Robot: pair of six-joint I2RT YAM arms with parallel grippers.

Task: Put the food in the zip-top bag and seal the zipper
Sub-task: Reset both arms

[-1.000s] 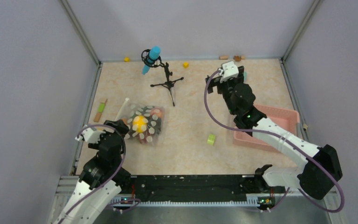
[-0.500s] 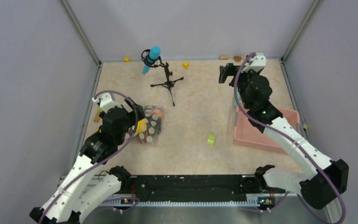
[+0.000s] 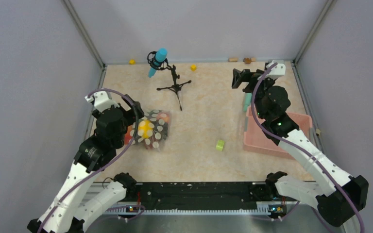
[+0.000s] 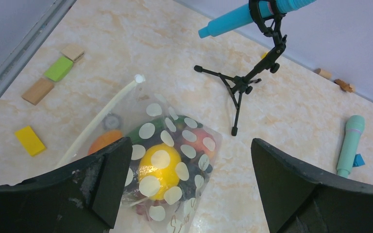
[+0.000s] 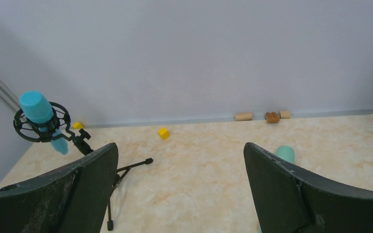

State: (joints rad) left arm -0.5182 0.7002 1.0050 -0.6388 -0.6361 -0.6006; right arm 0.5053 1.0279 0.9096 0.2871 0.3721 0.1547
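**Beige marbled desk (image 3: 199, 128) and its load.** Beneath the left gripper (image 4: 189, 148): zip-top bag (image 4: 187, 127), lying flat. Ahead of that gripper: tripod microphone stand (image 4: 240, 87). To its left: green block (image 4: 58, 68), wooden block (image 4: 37, 91), yellow block (image 4: 29, 141). Ahead of the right gripper (image 5: 179, 148): yellow cube (image 5: 163, 132), teal toy microphone (image 5: 285, 154). Behind the right gripper: pink basket (image 3: 302, 117), lime-green cylinder (image 3: 220, 144).

The food (image 4: 159, 167) lies in the zip-top bag (image 4: 194, 145) left-front of the microphone stand (image 3: 176, 87), the basket (image 3: 260, 144) right-front of it.
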